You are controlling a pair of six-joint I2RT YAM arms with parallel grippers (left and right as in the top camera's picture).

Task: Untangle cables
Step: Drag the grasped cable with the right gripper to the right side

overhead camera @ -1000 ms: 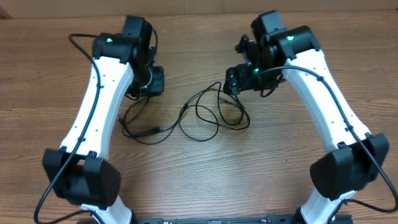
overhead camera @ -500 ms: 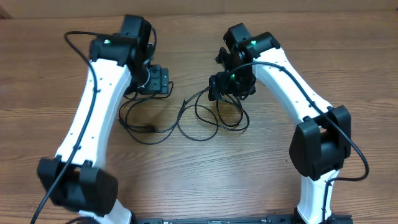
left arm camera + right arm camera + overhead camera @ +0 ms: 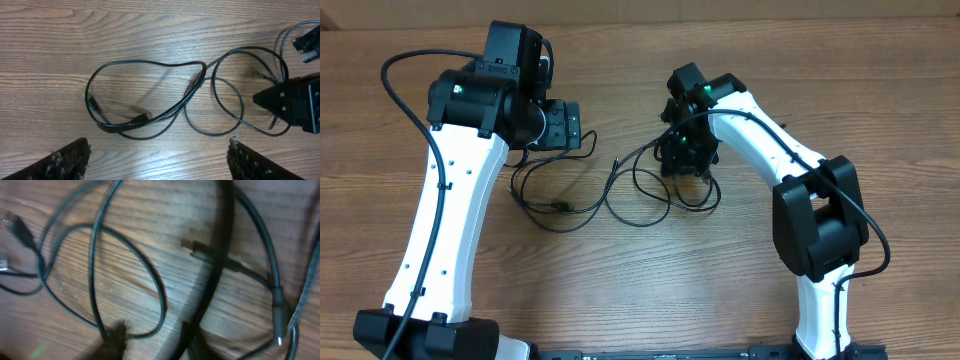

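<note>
Cables [image 3: 620, 192] loop loosely mid-frame on the table [image 3: 620, 290]. Left end effector [image 3: 159, 156] spreads wide at their upper left; right end effector is partly open, though whether it is closing cannot be told.

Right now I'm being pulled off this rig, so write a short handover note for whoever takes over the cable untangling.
Left gripper: open, holding nothing, hovering by the left end of the cables.
Right gripper: down at the right-hand loops. It is partly open; whether it is closing cannot be told.
Cables: lying on the table between the arms, in overlapping loops that cross near the middle.
Done: nothing separated yet.
Left: probably grip each side, draw the loops apart, and lay the cords out separately.
</note>
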